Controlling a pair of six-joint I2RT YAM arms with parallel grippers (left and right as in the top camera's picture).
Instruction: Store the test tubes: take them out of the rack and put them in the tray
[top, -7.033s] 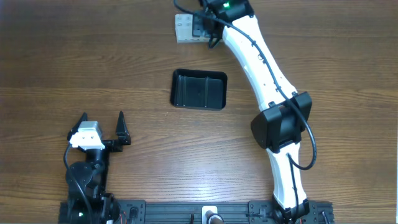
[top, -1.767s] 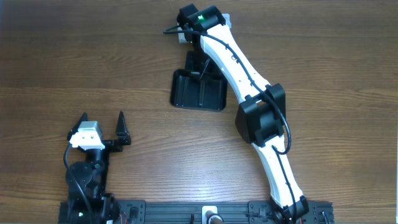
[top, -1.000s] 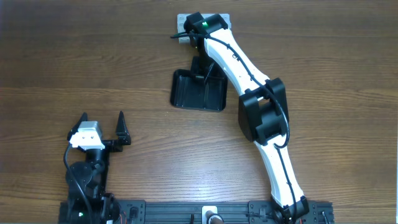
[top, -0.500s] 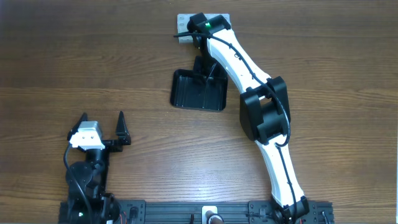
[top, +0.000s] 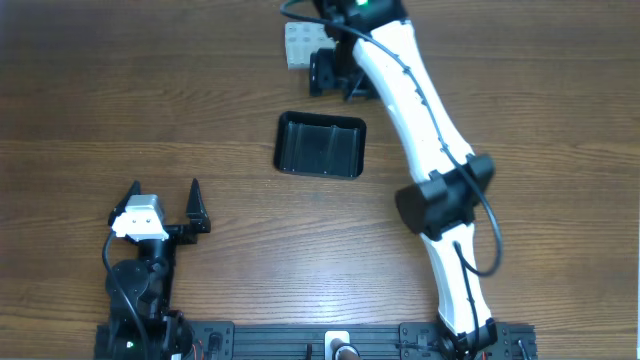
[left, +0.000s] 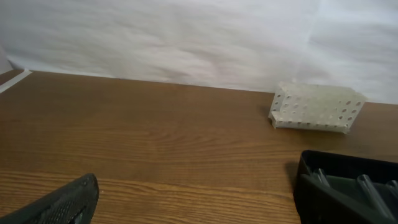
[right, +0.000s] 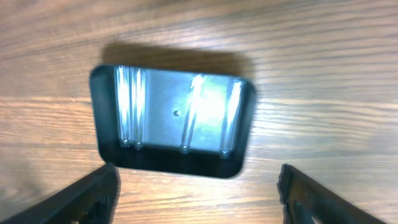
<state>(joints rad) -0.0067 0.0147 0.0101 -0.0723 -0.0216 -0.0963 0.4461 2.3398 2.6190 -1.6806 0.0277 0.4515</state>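
Right gripper (top: 340, 78) hangs wide open, empty, above the tray (right: 168, 163), where 4 test tubes (right: 189, 112) lie. Rack (top: 303, 42) stands apart at 12 o'clock; left gripper (top: 164, 190), also wide, at 8 o'clock, bare table (top: 230, 120) between.

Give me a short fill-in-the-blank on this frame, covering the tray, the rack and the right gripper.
1. The tray holds ___ tubes, lying flat.
2. The right gripper is ___.
3. The tray is black; the rack is ___.

Missing words: four; open; white.
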